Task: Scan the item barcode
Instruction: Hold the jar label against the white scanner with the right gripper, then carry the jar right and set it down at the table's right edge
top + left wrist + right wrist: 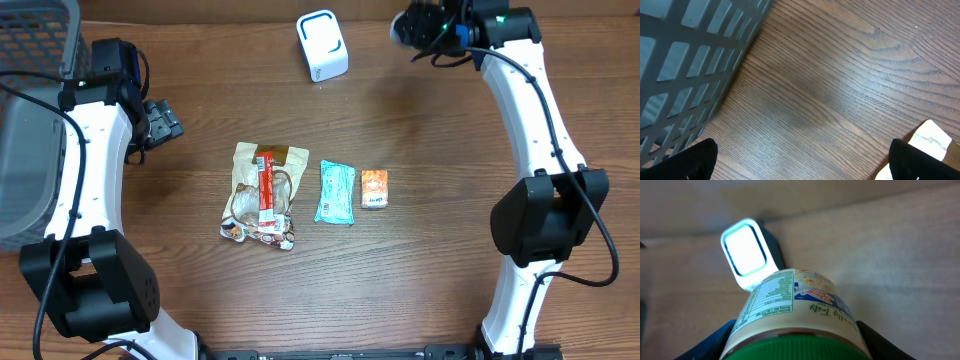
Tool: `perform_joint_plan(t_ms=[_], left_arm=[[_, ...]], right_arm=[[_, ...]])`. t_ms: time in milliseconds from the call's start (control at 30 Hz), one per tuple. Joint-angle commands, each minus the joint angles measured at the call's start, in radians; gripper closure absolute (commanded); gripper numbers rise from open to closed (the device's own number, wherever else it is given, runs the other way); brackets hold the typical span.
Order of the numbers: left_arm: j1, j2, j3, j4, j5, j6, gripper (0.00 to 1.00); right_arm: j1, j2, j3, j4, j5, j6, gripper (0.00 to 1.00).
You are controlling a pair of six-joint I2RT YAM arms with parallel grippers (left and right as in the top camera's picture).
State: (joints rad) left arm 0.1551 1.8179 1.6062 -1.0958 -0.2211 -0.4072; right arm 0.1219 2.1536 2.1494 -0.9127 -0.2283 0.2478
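Our right gripper (432,28) is clamped around a green-capped bottle (790,302) at 1 o'clock on the table (420,285), at 3 o'clock from the scanner (322,45). The bottle's long axis points base-first toward the scanner's lit window, with the cap nearest the wrist. Our left gripper (160,120) hangs spread and empty at 9 o'clock.

A snack bag (262,192), packet (336,191) and small box (374,188) lie in a row, left to right, on the surface (450,150). The scanner (322,45) stands behind them.

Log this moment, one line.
right claw: shut on bottle | bottle: near lit scanner | left claw: open, empty, by basket
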Motion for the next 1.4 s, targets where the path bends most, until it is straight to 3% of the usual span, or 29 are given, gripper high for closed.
perform_joint_plan(t_ms=[0, 267, 567, 933, 1367], left_arm=[[0.002, -0.021, 0.02, 0.001, -0.01, 0.026, 0.0], [0.002, -0.021, 0.02, 0.001, -0.01, 0.026, 0.0], [0.002, -0.021, 0.02, 0.001, -0.01, 0.026, 0.0], [0.002, -0.021, 0.02, 0.001, -0.01, 0.026, 0.0], [0.002, -0.021, 0.02, 0.001, -0.01, 0.026, 0.0]], right_arm=[[0.042, -0.004, 0.011, -0.046, 0.049, -0.079, 0.96], [0.154, 0.092, 0.01, -0.035, 0.084, -0.085, 0.96], [0.272, 0.241, 0.01, 0.085, 0.14, -0.085, 0.96], [0.287, 0.373, 0.01, 0.264, 0.115, -0.032, 0.96], [0.288, 0.377, 0.01, 0.404, 0.116, 0.017, 0.96]])
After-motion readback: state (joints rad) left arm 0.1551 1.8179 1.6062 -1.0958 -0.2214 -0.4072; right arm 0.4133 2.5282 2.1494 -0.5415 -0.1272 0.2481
